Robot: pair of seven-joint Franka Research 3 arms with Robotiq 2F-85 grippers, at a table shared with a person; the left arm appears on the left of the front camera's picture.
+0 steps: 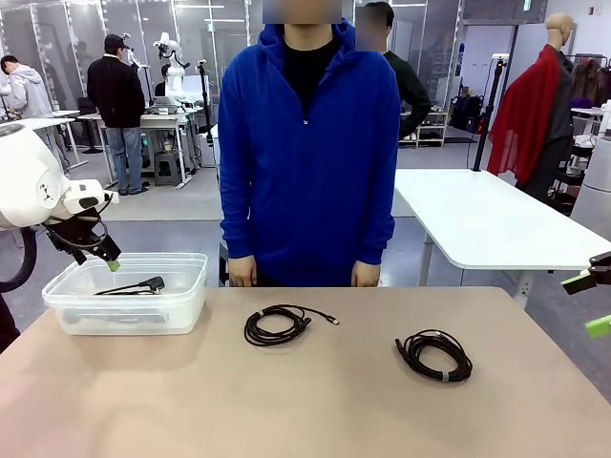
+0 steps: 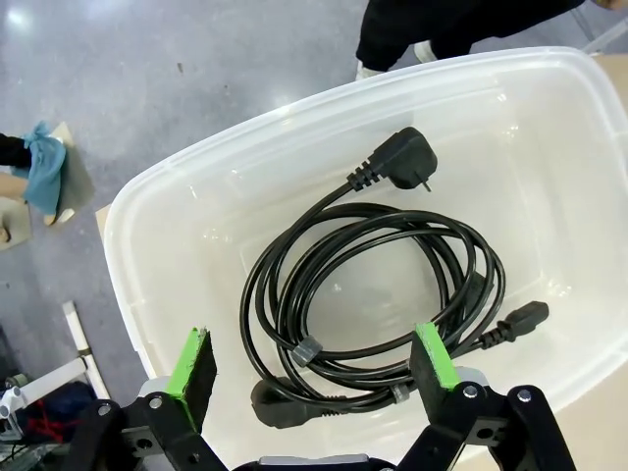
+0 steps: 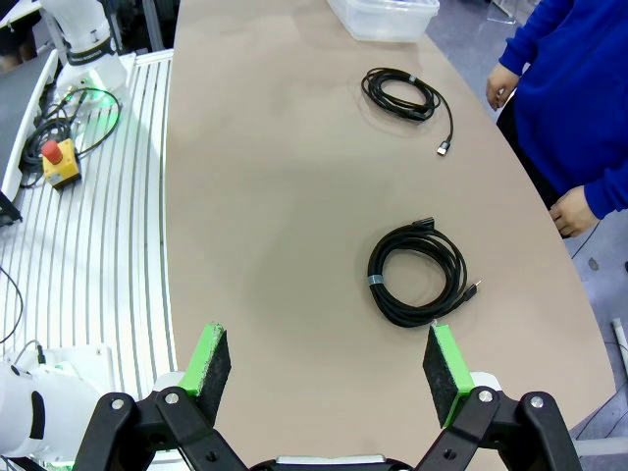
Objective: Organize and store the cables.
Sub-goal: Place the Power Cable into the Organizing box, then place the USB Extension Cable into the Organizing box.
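Two cables (image 2: 373, 294), thick black power cords with plugs, lie coiled inside the clear plastic bin (image 2: 157, 206). My left gripper (image 2: 312, 363) hangs open just above it, at the bin's left rim (image 1: 57, 286) in the front view (image 1: 105, 256). A thin coiled cable (image 1: 277, 324) lies mid-table; it also lies far up the table in the right wrist view (image 3: 402, 93). Another coiled cable (image 1: 434, 355) rests to the right, below and ahead of my open right gripper (image 3: 329, 363). The right gripper (image 1: 587, 303) stays at the table's right edge, holding nothing.
A person in a blue hoodie (image 1: 305, 162) stands at the far edge, hands (image 1: 242, 272) resting by the table rim. The bin (image 1: 124, 291) sits at the table's left end. Off the near side lie a ribbed platform (image 3: 88, 216) and a red stop button (image 3: 54, 157).
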